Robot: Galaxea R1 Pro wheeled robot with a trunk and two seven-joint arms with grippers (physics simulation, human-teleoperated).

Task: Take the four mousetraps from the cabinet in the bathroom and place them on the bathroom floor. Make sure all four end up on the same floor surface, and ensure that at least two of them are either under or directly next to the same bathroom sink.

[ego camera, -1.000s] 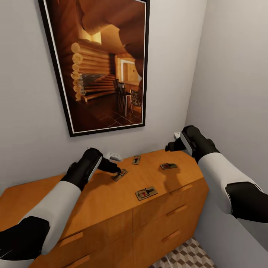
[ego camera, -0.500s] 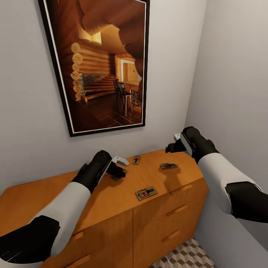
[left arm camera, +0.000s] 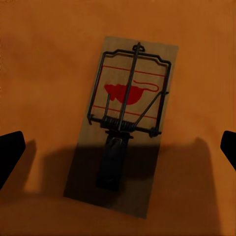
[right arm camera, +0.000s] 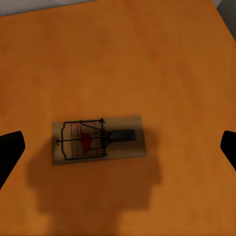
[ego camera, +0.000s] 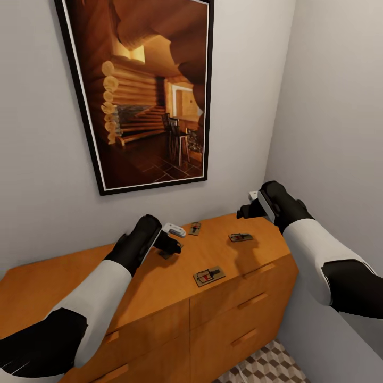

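Four mousetraps lie flat on top of the orange-brown cabinet [ego camera: 159,287]. One mousetrap [ego camera: 208,276] is near the front edge, one [ego camera: 240,237] is toward the right end, one [ego camera: 195,229] is by the back wall. The fourth mousetrap [left arm camera: 125,123] sits directly under my left gripper [ego camera: 171,246], mostly hidden in the head view. The left gripper [left arm camera: 118,150] is open, its fingertips [left arm camera: 10,152] wide on either side of that trap and above it. My right gripper [ego camera: 243,210] hovers open above the right-end mousetrap [right arm camera: 98,139], well clear of it.
A large framed picture [ego camera: 143,90] hangs on the grey wall behind the cabinet. A side wall [ego camera: 340,133] stands close on the right. A patch of cube-pattern bathroom floor [ego camera: 266,367] shows below the cabinet's drawers [ego camera: 239,308].
My left arm has reached forward and to the right, bringing its gripper over the fourth mousetrap; in the last half second it barely moved. The right arm has stayed still.
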